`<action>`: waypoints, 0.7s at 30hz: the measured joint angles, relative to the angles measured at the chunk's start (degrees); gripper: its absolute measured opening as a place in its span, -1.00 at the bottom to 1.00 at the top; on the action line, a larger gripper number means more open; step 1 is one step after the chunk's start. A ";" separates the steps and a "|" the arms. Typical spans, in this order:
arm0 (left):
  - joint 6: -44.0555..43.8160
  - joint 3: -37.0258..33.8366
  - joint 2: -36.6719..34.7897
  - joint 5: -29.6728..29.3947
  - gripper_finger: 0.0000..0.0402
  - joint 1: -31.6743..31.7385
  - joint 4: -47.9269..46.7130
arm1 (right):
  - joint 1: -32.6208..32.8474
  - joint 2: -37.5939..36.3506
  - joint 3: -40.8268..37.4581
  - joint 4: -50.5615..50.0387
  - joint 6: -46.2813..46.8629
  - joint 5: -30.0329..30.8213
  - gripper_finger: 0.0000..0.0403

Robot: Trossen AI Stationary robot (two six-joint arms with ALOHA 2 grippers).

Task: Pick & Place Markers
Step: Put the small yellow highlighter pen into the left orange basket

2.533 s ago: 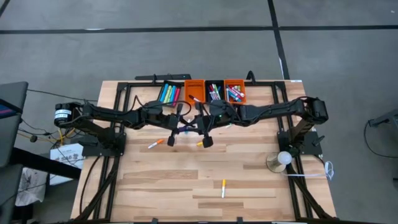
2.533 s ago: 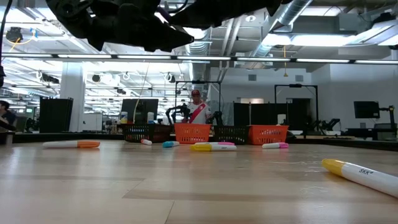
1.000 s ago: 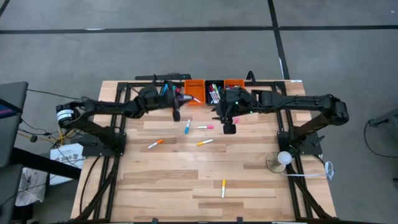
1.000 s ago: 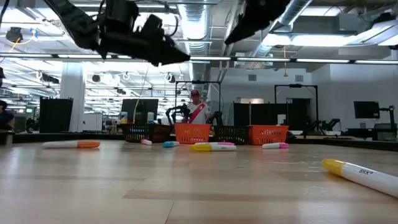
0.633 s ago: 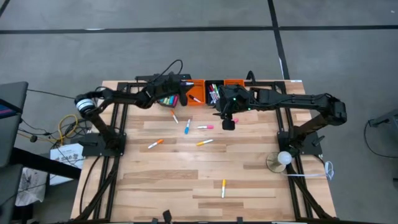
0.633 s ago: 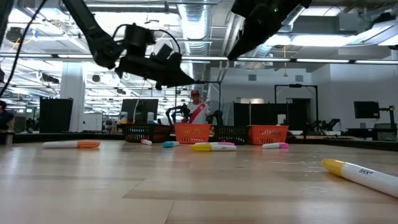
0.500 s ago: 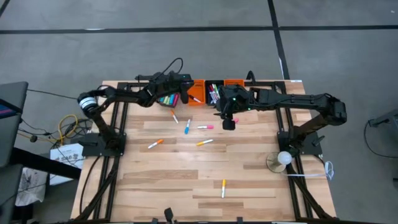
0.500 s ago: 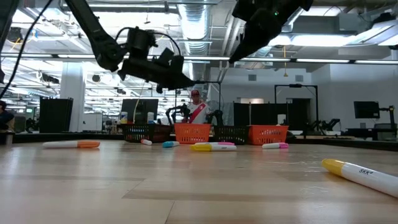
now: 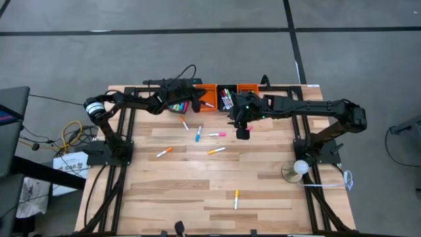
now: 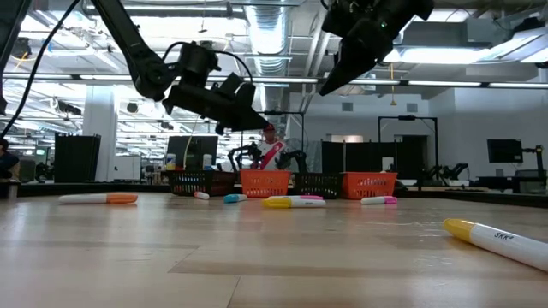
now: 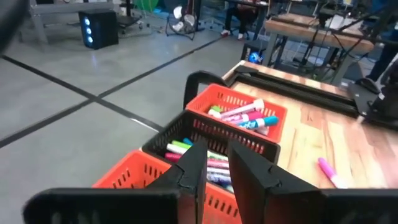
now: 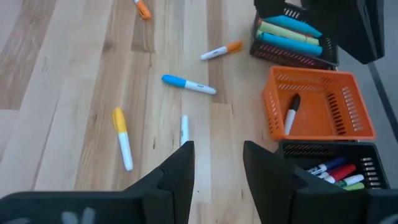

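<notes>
While both arms hang in the air above the light wooden slat table [image 9: 263, 197], neither gripper holds anything. 4 small rectangular mesh bins stand in a row at the table's far edge: a black bin [image 9: 175, 100], an orange bin [image 9: 206, 96], a second black bin [image 9: 227, 97] and a second orange bin [image 9: 248, 95], all with capped coloured markers [image 11: 239, 115] inside.

The left gripper [image 11: 216, 149] hovers over the left part of that row, its 2 dark fingers [image 11: 194, 163] only a narrow slit apart.

The right gripper [image 12: 217, 149] hovers just in front of the row's right part, fingers [image 12: 180, 168] moderately spread.

Loose on the table lie a blue marker [image 9: 198, 133], a pink marker [image 9: 218, 134], a yellow-orange marker [image 9: 216, 151], an orange-and-white marker [image 9: 164, 151], a short orange marker [image 9: 185, 124] and, well apart near the front, a yellow marker [image 9: 237, 197].
</notes>
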 joint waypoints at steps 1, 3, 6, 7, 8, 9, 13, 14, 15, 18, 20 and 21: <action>0.00 0.00 -0.04 0.02 -0.69 -0.15 -0.44 | -0.01 0.00 0.00 -0.27 0.01 0.00 -0.36; 0.00 0.00 -0.49 0.01 -0.69 -0.72 -2.15 | 0.00 0.00 0.00 -1.78 0.01 0.00 -0.36; 0.54 0.00 -2.27 3.63 -0.69 -1.92 -6.07 | 0.04 0.00 0.00 -6.80 0.01 0.01 -0.36; 1.21 0.00 -3.10 5.92 -0.69 -2.51 -7.92 | -0.02 0.00 0.00 -8.79 0.13 0.00 -0.36; 1.85 -0.02 -3.96 8.40 -0.69 -3.17 -9.74 | -0.10 0.00 0.00 -10.75 0.59 0.00 -0.37; 2.54 -0.02 -5.05 10.81 -0.69 -3.92 -11.67 | -0.23 0.00 0.00 -12.65 1.33 -0.06 -0.37; 4.58 -0.04 -9.88 19.01 -0.69 -8.19 -19.40 | -0.83 0.00 -1.05 -15.50 3.51 -3.39 -0.37; 4.71 -0.04 -11.03 20.70 -0.69 -9.48 -21.06 | -0.84 0.00 -1.81 -15.29 3.54 -4.75 -0.37; 4.93 -0.22 -12.17 22.02 -0.69 -10.91 -22.36 | -0.82 0.00 -2.74 -14.78 3.53 -5.98 -0.37; 7.21 -3.14 -16.75 24.53 -0.69 -15.38 -24.25 | -0.59 0.00 -6.49 -11.49 3.50 -7.77 -0.37; 9.73 -6.37 -20.31 24.78 -0.69 -18.23 -24.59 | 0.13 0.00 -9.62 -7.20 3.53 -7.88 -0.37; 11.38 -7.88 -22.18 24.96 -0.69 -19.49 -24.77 | 0.56 0.00 -10.94 -5.25 3.53 -8.09 -0.37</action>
